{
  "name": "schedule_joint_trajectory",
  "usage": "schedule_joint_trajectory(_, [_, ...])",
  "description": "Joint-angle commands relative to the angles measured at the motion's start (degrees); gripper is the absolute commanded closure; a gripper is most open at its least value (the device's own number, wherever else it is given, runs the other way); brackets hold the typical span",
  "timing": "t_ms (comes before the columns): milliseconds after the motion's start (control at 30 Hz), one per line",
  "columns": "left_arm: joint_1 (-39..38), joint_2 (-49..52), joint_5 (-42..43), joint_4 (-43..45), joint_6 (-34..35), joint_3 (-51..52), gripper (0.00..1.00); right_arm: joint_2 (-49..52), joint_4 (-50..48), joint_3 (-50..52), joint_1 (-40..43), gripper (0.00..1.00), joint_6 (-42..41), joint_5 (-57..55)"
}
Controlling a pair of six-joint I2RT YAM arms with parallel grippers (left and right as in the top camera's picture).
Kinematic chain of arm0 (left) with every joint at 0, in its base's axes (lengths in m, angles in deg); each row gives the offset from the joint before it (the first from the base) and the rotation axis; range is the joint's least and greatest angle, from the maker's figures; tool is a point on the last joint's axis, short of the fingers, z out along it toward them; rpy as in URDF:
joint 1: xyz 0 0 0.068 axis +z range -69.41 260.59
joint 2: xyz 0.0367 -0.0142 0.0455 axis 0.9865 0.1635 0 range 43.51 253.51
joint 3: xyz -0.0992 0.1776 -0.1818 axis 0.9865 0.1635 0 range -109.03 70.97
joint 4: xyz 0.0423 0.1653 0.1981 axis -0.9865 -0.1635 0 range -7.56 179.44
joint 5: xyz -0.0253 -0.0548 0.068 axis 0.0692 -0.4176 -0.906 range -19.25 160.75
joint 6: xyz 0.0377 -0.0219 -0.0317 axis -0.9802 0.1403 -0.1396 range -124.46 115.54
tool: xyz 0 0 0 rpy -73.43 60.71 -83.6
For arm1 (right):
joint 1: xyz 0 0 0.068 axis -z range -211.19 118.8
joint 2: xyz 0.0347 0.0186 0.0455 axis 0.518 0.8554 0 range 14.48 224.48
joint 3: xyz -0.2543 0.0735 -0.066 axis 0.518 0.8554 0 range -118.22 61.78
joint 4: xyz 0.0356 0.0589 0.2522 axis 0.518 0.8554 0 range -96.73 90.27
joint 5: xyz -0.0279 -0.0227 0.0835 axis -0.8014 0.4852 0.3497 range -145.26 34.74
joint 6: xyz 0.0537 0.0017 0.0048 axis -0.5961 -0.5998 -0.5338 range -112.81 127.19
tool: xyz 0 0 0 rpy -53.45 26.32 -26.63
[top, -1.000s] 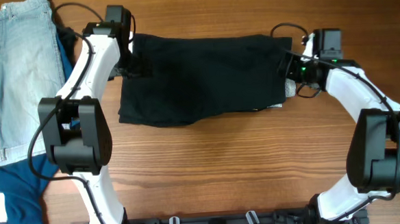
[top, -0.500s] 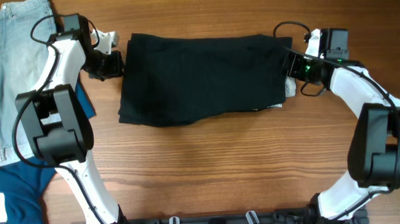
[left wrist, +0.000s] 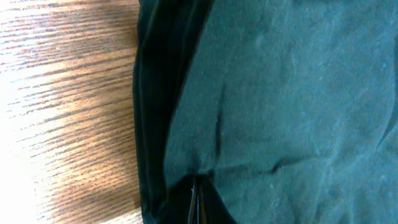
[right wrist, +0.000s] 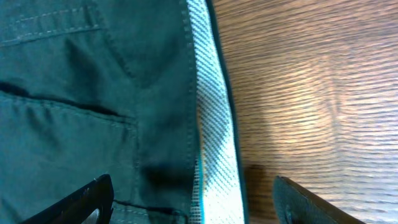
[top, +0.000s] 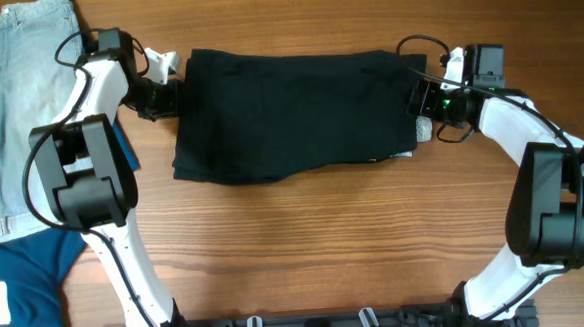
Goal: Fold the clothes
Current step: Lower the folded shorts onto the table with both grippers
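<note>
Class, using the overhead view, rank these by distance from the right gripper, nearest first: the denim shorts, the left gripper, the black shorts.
1. Black shorts, right beside the right gripper.
2. Left gripper, at the shorts' opposite edge.
3. Denim shorts, far left of the view.

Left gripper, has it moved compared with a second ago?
Yes. The left gripper was over the left edge of the black shorts; it now grips that edge, having shifted left in the overhead view.

Desk: brown wood-grain desk (top: pixel 306 243)
Centre: plain black fabric shorts (top: pixel 289 114), spread flat
Left edge: pale blue denim shorts (top: pixel 29 107), lying over a deep blue garment (top: pixel 28 287)
</note>
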Motion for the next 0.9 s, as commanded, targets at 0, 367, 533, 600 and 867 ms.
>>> schedule_joint_trajectory(0, [-0.33, 4.35, -1.31, -0.02, -0.85, 0.52, 0.96, 1.14, -0.09, -0.57, -0.20, 0.18, 1.14, 3.45])
schedule_joint_trajectory(367, [-0.44, 4.35, -1.49, -0.02, 0.48, 0.52, 0.96, 7.89, -1.22, -0.57, -0.70, 0.50, -1.27, 17.51])
schedule_joint_trajectory(533, [-0.44, 4.35, -1.49, -0.15, 1.97, 0.55, 0.96, 7.89, -2.14, -0.59, -1.33, 0.90, -4.02, 21.88])
schedule_joint_trajectory(600, [-0.44, 4.35, -1.49, -0.48, 3.61, 0.55, 0.96, 7.85, -2.86, -0.70, -0.31, 0.96, -4.35, 21.88])
schedule_joint_trajectory(867, [-3.63, 4.33, 7.93, -2.43, 7.10, 0.55, 0.96, 6.10, 14.53, -15.52, 7.65, 0.95, 0.94, 25.83])
